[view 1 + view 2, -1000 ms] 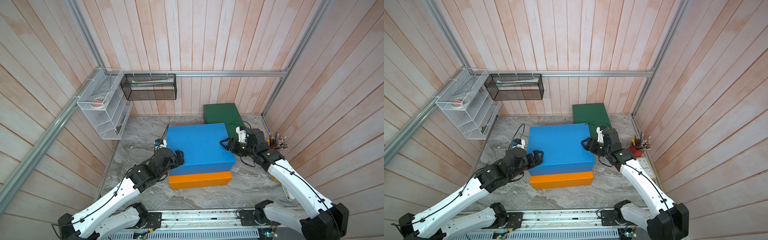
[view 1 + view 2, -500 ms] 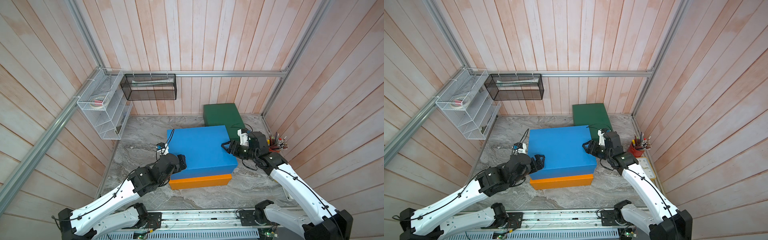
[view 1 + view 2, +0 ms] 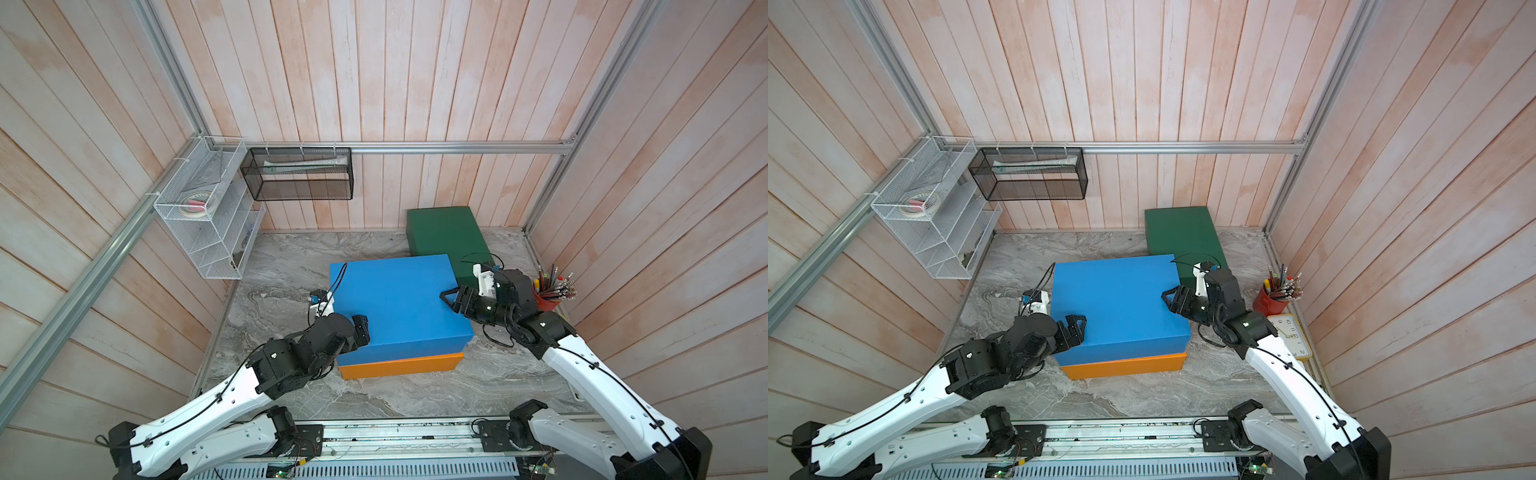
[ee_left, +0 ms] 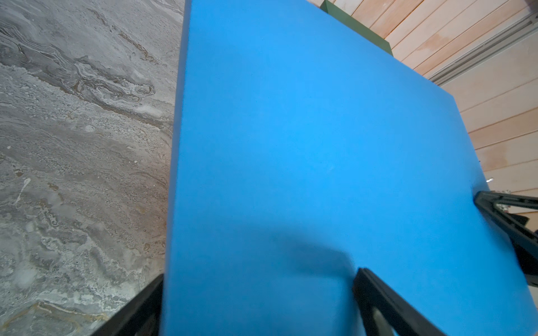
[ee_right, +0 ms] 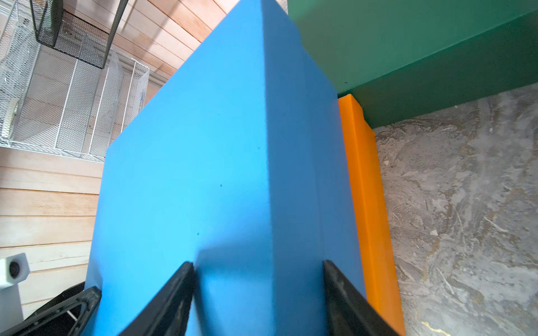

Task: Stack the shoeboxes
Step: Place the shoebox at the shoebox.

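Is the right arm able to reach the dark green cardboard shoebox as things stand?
Probably yes: the dark green cardboard shoebox sits beyond the right gripper, its top bare. The gripper straddles the end of the blue cardboard shoebox and must back off first.

The grey marbled table (image 3: 286, 266) carries the orange box (image 3: 401, 365) near its front, the green box (image 3: 444, 235) at the back right, and a red pencil cup (image 3: 1271, 302) beside a yellow clock (image 3: 1292, 337) along the right edge
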Controlling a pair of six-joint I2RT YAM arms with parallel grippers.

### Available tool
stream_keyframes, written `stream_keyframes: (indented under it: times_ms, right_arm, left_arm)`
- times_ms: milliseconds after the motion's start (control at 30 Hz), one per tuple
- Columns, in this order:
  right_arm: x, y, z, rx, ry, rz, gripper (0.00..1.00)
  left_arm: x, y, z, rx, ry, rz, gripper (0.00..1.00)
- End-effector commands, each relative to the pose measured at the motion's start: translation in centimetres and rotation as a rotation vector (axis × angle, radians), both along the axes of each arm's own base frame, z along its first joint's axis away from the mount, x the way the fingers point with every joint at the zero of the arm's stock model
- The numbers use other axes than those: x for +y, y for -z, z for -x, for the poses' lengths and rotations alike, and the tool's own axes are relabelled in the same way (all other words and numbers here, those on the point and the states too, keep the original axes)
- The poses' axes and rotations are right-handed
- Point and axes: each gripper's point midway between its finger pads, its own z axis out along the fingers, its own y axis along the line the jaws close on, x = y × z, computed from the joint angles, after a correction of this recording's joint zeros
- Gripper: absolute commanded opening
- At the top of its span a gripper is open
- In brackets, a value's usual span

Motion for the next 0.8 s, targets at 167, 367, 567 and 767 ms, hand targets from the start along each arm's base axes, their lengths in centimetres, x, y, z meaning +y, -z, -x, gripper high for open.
stream_keyframes:
  times_ms: [167, 367, 567, 767]
  right_arm:
    - [3.9, 1.7, 5.5, 0.113, -0.251, -0.072, 0.78]
    - [3.2, 2.7, 5.0, 0.115, -0.213, -0.04, 0.84]
    - [3.0, 3.8, 4.9, 0.157, -0.224, -0.009, 0.84]
    - [2.6, 5.5, 5.1, 0.196, -0.244, 0.045, 0.82]
  left_arm:
    - [-5.7, 0.7, 1.3, 0.021, 0.322, 0.047, 1.0]
    - [-3.1, 0.6, 0.4, 0.025, 0.256, -0.002, 1.0]
    - [-1.3, 0.6, -0.3, 0.036, 0.219, -0.009, 1.0]
    - [-2.1, 0.1, -0.3, 0.012, 0.268, 0.034, 1.0]
